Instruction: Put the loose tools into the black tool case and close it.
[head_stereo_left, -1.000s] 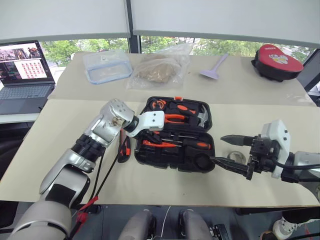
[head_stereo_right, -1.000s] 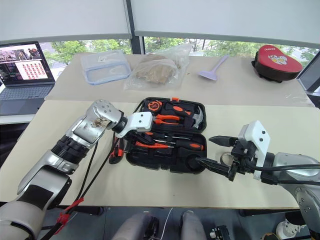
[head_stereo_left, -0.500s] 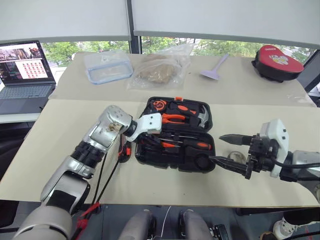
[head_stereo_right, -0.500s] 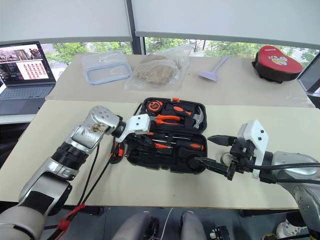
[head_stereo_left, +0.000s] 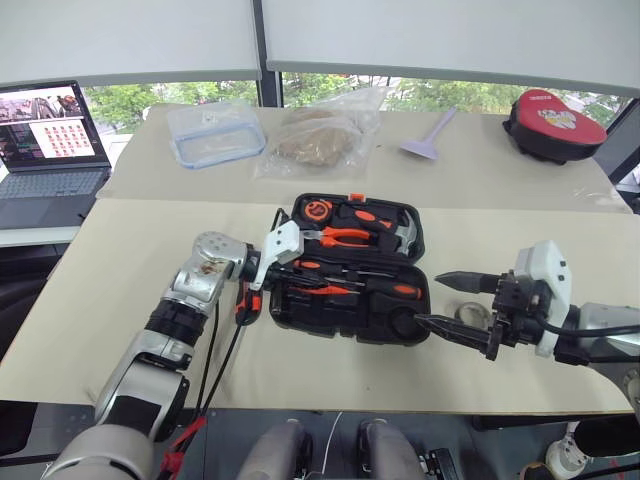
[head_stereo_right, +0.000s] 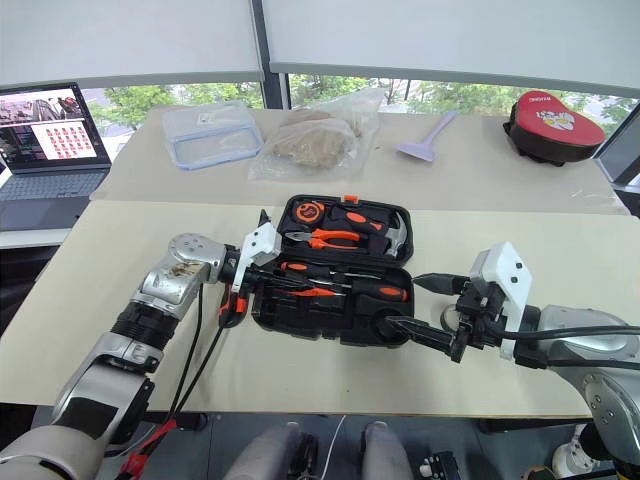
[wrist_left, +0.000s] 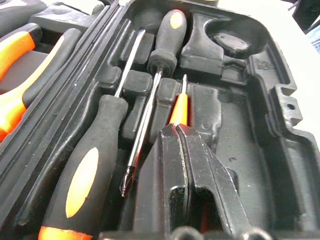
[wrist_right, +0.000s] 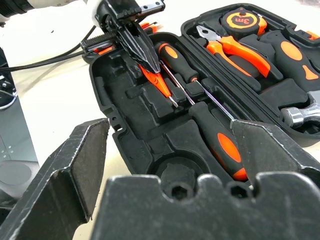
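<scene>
A: Left gripper (wrist_right: 145, 57) state?
B: Black fingers were clamped shut on the slim all-orange screwdriver (wrist_left: 179, 107), tip pointing into the near half of the black moulded plastic tool case (head_stereo_left: 300, 315), centre of the head view.
A: How to seat it well?
B: My read: line the shaft up with the narrow recess beside the two black-and-orange rubbery-handled screwdrivers (wrist_right: 220, 142), lower it flat, let go only once it sat in the groove.
A: Right gripper (head_stereo_left: 452, 306)?
B: Spread wide, holding nothing, lower right of the frame, just beside the case's edge.
A: Textures?
B: Case matte, hard, rounded corners, tool-shaped hollows. Screwdriver shafts thin, shiny steel. Orange-handled pliers (head_stereo_left: 345, 236) and a steel hammer (head_stereo_left: 403, 235) sat in the far half.
A: Anything left out?
B: A black-and-orange utility knife (head_stereo_left: 249, 300) lay on the beige table (head_stereo_left: 120, 260), just left of the case. Tape roll: also on the table, just right of the case.
</scene>
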